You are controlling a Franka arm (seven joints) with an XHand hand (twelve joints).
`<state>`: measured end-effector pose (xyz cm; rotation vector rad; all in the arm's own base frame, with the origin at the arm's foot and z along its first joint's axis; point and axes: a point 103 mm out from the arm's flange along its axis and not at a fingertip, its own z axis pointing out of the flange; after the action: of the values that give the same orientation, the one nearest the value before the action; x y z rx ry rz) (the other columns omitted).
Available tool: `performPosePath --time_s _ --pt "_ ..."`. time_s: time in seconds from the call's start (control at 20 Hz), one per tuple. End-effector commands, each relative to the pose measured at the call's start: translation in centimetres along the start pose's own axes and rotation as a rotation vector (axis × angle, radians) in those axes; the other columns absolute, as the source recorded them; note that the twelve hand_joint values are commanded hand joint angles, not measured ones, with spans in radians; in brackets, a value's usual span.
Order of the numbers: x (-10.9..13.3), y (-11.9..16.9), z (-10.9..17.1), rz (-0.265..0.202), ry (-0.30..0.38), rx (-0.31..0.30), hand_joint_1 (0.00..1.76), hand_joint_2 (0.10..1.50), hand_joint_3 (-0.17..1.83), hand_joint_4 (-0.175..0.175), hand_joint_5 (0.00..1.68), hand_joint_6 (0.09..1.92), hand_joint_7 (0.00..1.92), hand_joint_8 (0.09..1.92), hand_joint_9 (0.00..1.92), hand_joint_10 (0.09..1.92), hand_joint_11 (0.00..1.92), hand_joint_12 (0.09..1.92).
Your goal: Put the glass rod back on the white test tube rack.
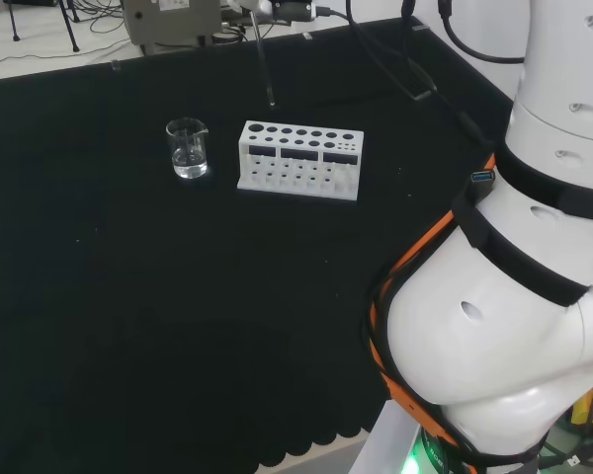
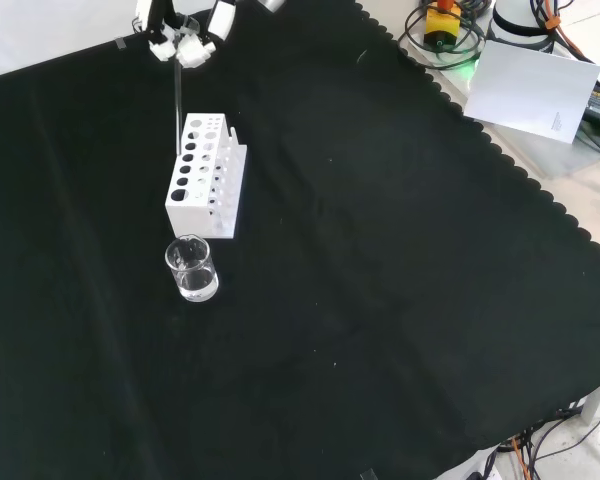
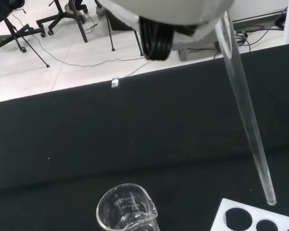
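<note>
The glass rod [image 2: 178, 100] hangs almost upright from my hand [image 2: 185, 38], whose fingers pinch its top end. In the front view the hand is at the top left, above the white test tube rack [image 2: 205, 178]. The rack [image 1: 299, 160] stands on the black cloth with rows of round holes, all empty as far as I can see. In the head view the rod [image 1: 264, 64] ends a little above and behind the rack's left end. In the wrist view the rod [image 3: 245, 110] has its tip just over the rack's corner [image 3: 224, 211], close to a large hole.
A small clear glass beaker [image 2: 191, 268] stands close to the near end of the rack in the front view. In the head view the beaker [image 1: 188, 148] is left of the rack, and the arm's white links [image 1: 514, 296] are at the right. Bare black cloth [image 2: 400, 280] surrounds them.
</note>
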<state>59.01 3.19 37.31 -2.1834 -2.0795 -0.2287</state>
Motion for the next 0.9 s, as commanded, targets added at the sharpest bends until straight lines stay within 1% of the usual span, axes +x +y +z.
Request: performPosePath --time_s 0.05,0.3,0.9 --pt "0.3 -0.3 0.3 -0.018 -0.016 0.0 1.3 0.7 0.73 -0.175 1.13 0.67 1.12 1.27 1.65 0.91 1.63 0.74" --pt "0.6 -0.3 1.0 -0.029 -0.011 0.016 1.3 0.7 0.73 -0.175 1.13 0.67 1.12 1.27 1.65 0.91 1.63 0.74" --pt "0.9 1.4 2.6 -0.038 -0.002 0.041 1.3 0.7 0.73 -0.175 1.13 0.67 1.12 1.27 1.65 0.91 1.63 0.74"
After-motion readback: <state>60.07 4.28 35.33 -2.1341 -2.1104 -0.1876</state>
